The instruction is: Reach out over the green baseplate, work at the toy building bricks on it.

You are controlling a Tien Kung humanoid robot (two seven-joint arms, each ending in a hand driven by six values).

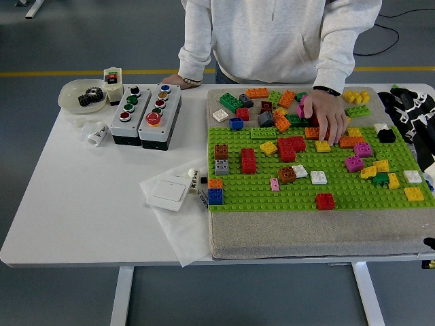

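At right table edge, right hand beside green baseplate; grip indiscernible, bricks well apart.

Grey floor behind the white counter, yellow line running across it. Black cable on the floor far right. Counter legs white, visible below near edge. Even, flat lighting.

green baseplate lay flat on counter | toy building bricks scattered upright across it, many colours
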